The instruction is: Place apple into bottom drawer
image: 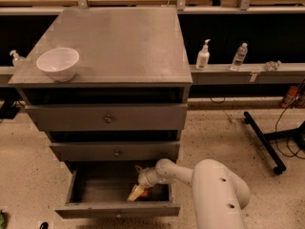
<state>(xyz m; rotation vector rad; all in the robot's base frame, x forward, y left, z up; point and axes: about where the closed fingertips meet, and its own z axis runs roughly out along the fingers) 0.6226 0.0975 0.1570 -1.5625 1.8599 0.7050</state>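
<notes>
The bottom drawer (76, 190) of the grey cabinet is pulled out, a shallow grey tray. My gripper (136, 193) reaches into it from the right, low over the drawer floor near the front right. The apple (145, 193) shows only as a small red patch right at the gripper, mostly hidden by it. I cannot tell whether the apple rests on the drawer floor or is held. My white arm (214, 190) comes in from the lower right.
A white bowl (58, 63) stands on the cabinet top (124, 37) at the left. The two upper drawers (108, 119) with brass knobs are closed. A ledge behind holds bottles (203, 55). A black stand's legs (264, 142) lie on the floor at right.
</notes>
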